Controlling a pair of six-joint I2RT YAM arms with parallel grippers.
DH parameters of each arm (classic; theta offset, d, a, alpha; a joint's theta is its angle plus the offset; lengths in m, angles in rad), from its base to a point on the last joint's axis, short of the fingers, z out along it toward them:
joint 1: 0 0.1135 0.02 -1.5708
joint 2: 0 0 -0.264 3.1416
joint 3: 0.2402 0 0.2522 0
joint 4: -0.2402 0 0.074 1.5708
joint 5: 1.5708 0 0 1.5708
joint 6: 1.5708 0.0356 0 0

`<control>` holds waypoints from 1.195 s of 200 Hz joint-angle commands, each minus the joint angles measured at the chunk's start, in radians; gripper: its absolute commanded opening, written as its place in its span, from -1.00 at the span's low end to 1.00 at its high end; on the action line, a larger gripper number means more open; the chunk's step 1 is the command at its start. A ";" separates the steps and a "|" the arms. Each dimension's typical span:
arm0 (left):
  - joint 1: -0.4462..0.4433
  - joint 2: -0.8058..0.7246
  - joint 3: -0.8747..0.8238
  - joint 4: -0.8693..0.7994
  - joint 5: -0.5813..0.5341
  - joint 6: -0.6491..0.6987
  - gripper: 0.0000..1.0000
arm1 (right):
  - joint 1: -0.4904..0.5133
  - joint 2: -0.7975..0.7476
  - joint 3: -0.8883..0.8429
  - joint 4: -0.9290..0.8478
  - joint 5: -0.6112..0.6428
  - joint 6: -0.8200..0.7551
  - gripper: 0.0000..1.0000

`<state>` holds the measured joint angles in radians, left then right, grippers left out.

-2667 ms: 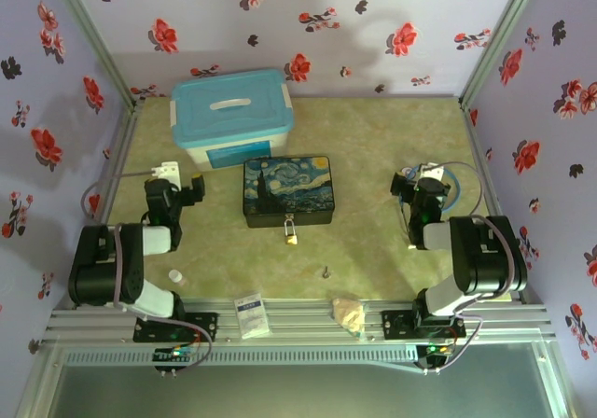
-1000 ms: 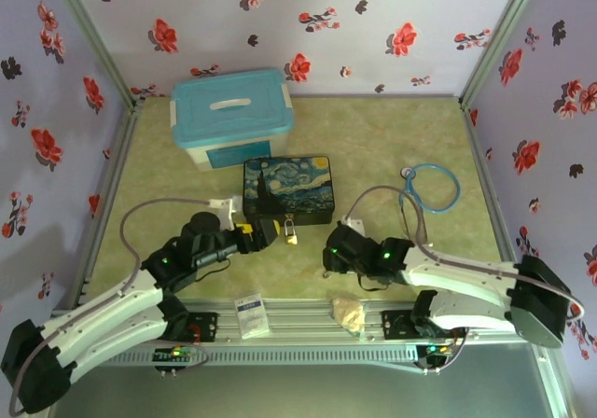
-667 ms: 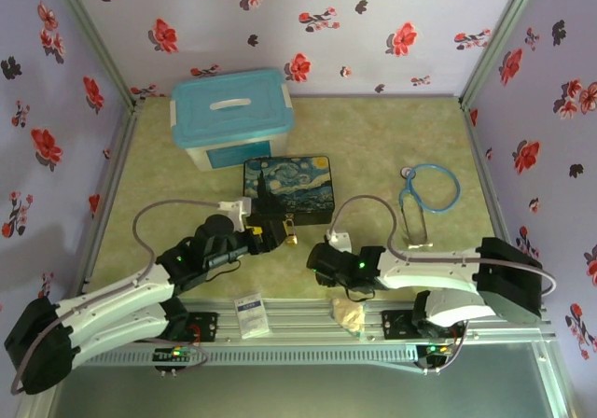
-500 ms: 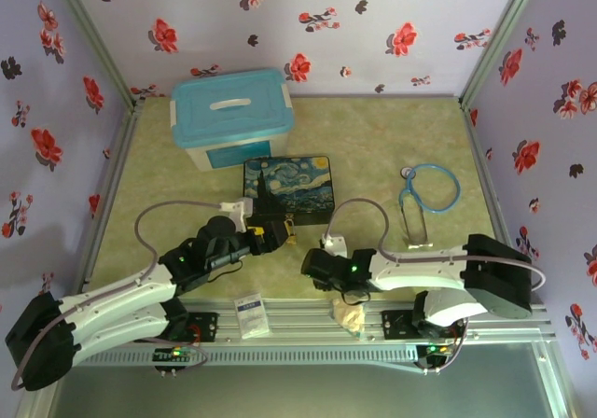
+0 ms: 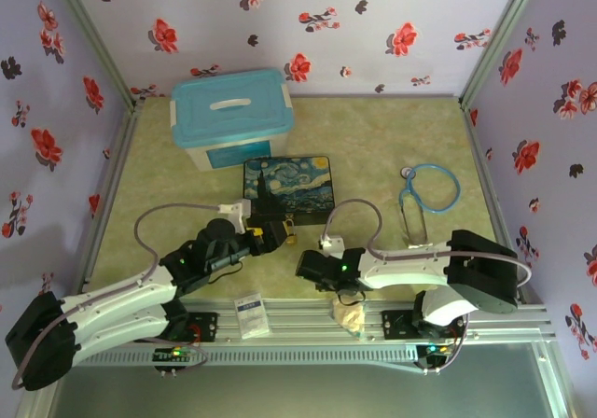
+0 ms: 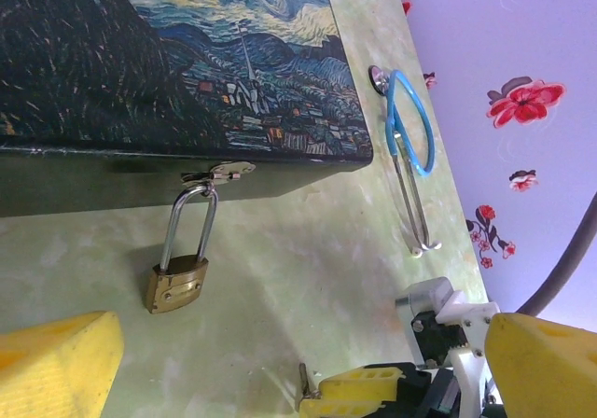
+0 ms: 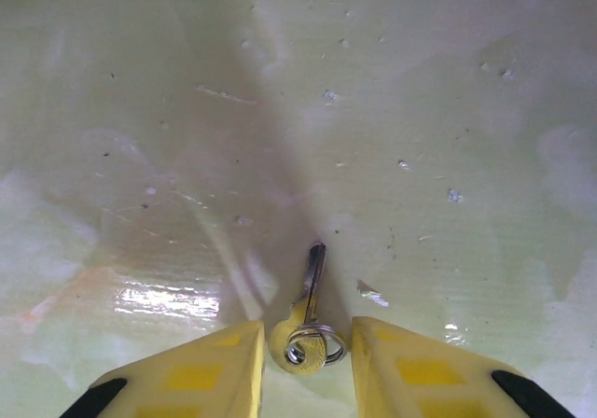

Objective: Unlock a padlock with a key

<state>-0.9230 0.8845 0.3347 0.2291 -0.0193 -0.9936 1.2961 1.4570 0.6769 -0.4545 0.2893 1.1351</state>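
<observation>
We see the padlock hooked by its thin shackle to the hasp on the near face of the starry-night box, its brass body down on the counter. Our left claw faces that near face, released, its fingers spread wide around nothing. The key lies flat on the counter, nearer us than the box. Our right claw is unclenched, its yellow fingers flanking the key's ringed head.
</observation>
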 commanded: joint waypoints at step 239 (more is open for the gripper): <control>-0.076 0.265 0.074 0.240 0.103 0.116 0.83 | -0.251 -0.420 -0.130 0.080 -0.360 -0.672 -1.00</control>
<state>-0.9936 1.1107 0.3920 0.3931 0.0277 -0.8993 1.0534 1.0588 0.5087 -0.3374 -0.0132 0.5816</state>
